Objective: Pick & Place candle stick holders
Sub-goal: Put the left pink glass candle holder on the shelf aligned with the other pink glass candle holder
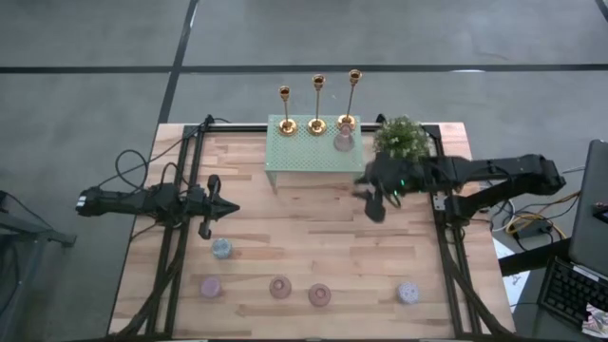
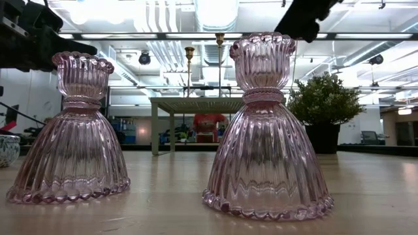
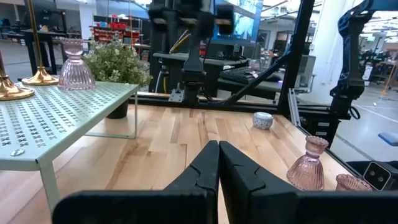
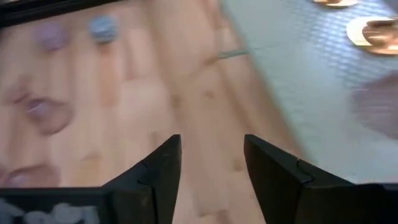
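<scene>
From above: three gold candlesticks stand in a row along the far side of a green perforated shelf at the bench's far edge, and one pink glass holder shares the shelf at its right end, just in front of the rightmost candlestick. One potted plant sits just right of the shelf. Along the near edge I count three small glass holders and, to their right, a pale patterned cup, plus one pale patterned cup a bit further in on the left side. The left gripper hovers over the left half of the bench, the right gripper just off the shelf's near right corner.

Table-level camera: two pink ribbed holders fill the foreground, the nearer one right of centre, the other on the left, with the shelf far behind.

Left wrist camera: its fingers are pressed together, holding nothing.

Right wrist camera: its fingers are spread apart with bare wood between them, gripping nothing.
</scene>
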`<state>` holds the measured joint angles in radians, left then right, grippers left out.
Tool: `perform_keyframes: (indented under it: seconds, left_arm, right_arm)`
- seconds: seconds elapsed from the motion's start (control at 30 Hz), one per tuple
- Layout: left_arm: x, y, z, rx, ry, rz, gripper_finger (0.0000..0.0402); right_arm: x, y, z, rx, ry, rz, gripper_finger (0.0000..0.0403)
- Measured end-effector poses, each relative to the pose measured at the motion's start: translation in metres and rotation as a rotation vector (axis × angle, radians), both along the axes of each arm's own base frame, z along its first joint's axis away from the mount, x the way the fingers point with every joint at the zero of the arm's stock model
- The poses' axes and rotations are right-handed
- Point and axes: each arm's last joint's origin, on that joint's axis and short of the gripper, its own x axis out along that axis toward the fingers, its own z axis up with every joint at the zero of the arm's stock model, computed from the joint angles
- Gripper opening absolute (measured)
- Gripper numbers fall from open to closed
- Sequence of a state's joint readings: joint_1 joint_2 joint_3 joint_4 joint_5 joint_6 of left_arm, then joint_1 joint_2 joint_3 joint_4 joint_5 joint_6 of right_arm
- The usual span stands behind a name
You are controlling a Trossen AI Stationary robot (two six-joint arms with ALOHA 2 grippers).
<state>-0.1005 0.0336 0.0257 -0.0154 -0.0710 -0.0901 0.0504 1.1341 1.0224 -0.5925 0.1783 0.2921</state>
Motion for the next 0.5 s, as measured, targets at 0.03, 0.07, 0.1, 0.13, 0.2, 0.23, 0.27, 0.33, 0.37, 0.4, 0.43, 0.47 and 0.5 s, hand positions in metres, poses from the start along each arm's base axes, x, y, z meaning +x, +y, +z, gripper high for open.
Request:
perform_keyframes:
  seconds: [0.03, 0.07, 0.1, 0.13, 0.2, 0.23, 0.27, 0.33, 0.37, 0.4, 0.43, 0.47, 0.5]
  left_arm:
    - [0.0, 0.0, 0.0, 0.0, 0.0, 0.0, 0.0014]
    - [0.0, 0.0, 0.0, 0.0, 0.0, -0.001, 0.0014]
    - [0.0, 0.0, 0.0, 0.0, 0.0, 0.0, 0.0014]
    - [0.0, 0.0, 0.0, 0.0, 0.0, -0.001, 0.0014]
    - [0.0, 0.0, 0.0, 0.0, 0.0, 0.0, 0.0014]
    - [0.0, 0.0, 0.0, 0.0, 0.0, 0.0, 0.0014]
    - [0.0, 0.0, 0.0, 0.0, 0.0, 0.0, 0.0014]
    - [0.0, 0.0, 0.0, 0.0, 0.0, 0.0, 0.0014]
    - [0.0, 0.0, 0.0, 0.0, 0.0, 0.0, 0.0014]
    - [0.0, 0.0, 0.0, 0.0, 0.0, 0.0, 0.0014]
    - [0.0, 0.0, 0.0, 0.0, 0.0, 0.0, 0.0014]
    - [0.0, 0.0, 0.0, 0.0, 0.0, 0.0, 0.0014]
    - [0.0, 0.0, 0.0, 0.0, 0.0, -0.001, 0.0014]
  right_arm:
    - [-0.002, 0.008, -0.004, 0.006, -0.014, 0.03, 0.0154]
    - [-0.003, 0.015, -0.009, 0.012, -0.027, 0.058, 0.0145]
    - [-0.005, 0.024, -0.013, 0.017, -0.044, 0.088, 0.0135]
    - [-0.007, 0.031, -0.017, 0.024, -0.068, 0.116, 0.0123]
    - [-0.012, 0.045, -0.023, 0.035, -0.119, 0.172, 0.0095]
    - [-0.014, 0.052, -0.026, 0.034, -0.146, 0.196, 0.0079]
    - [-0.016, 0.058, -0.03, 0.033, -0.172, 0.215, 0.0062]
    - [-0.02, 0.07, -0.038, 0.028, -0.21, 0.238, 0.0028]
    - [-0.022, 0.074, -0.041, 0.024, -0.223, 0.247, 0.0018]
    - [-0.023, 0.079, -0.044, 0.024, -0.236, 0.259, 0.0015]
    - [-0.025, 0.083, -0.047, 0.027, -0.247, 0.274, 0.0014]
    - [-0.026, 0.086, -0.051, 0.031, -0.254, 0.288, 0.0013]
    - [-0.026, 0.088, -0.055, 0.035, -0.264, 0.298, 0.0013]
